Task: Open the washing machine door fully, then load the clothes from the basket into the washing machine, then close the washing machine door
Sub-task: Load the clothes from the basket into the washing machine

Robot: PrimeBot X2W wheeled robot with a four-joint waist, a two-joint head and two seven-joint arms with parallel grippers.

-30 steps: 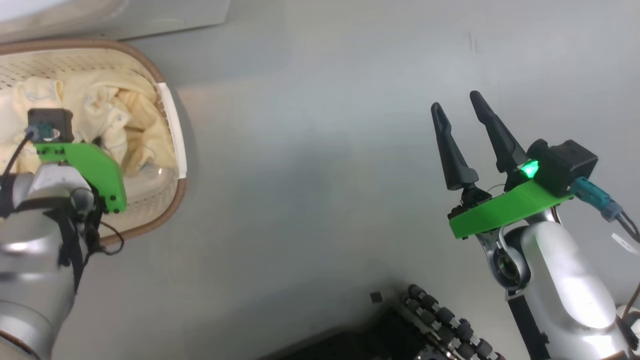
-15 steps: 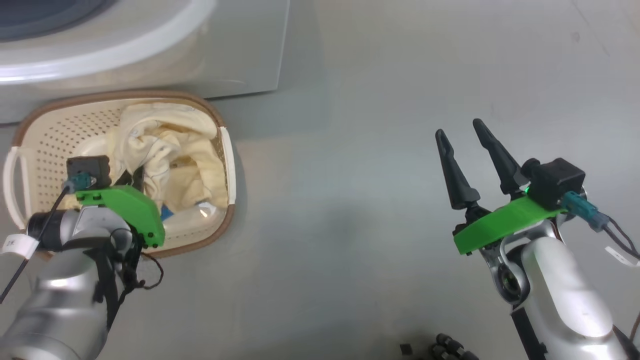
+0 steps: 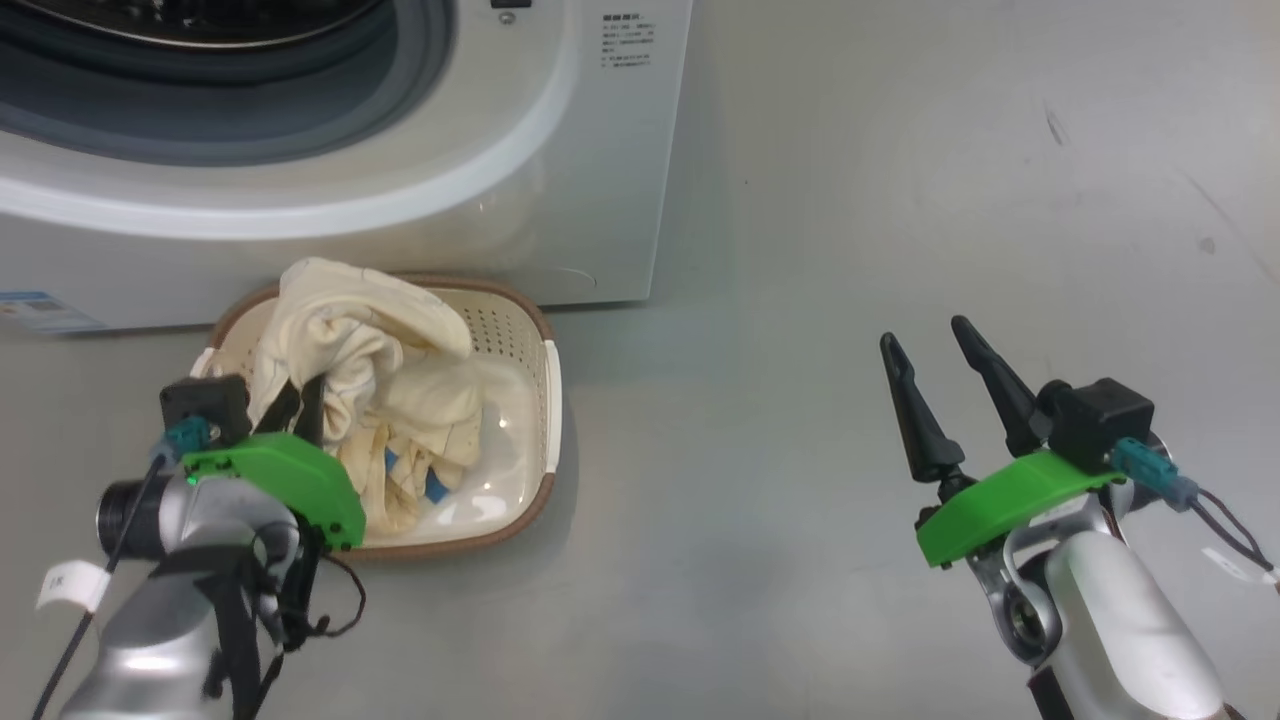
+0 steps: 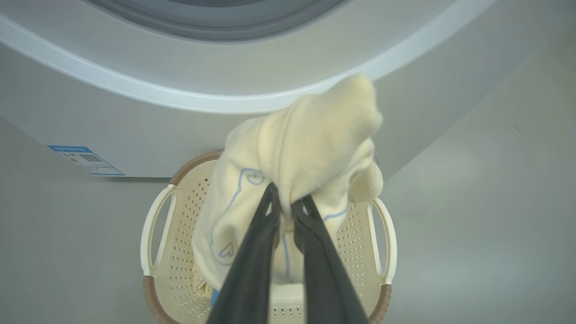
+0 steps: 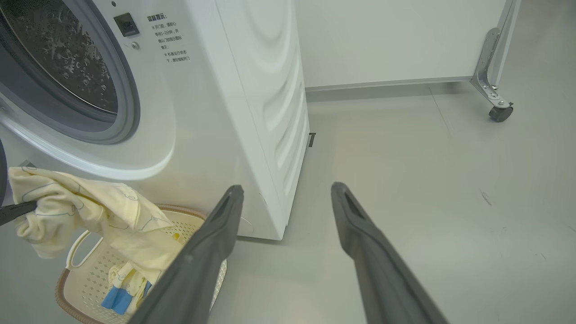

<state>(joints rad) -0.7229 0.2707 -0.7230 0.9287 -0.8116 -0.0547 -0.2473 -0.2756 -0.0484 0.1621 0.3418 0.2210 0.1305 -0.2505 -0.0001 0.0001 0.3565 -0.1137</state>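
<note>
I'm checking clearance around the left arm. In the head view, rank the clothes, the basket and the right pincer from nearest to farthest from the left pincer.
1. The clothes: clamped in the left pincer.
2. The basket: on the floor just below it.
3. The right pincer: open, far across the floor on the robot's right.

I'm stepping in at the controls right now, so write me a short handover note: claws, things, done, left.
Left claw: shut on the clothes, which hang over the basket, tail end inside it.
Right claw: open, empty, over the floor.
Washing machine: drum mouth uncovered, just behind the basket.
Done: door opened, clothes gripped.
Left: put clothes in drum, close door.
</note>
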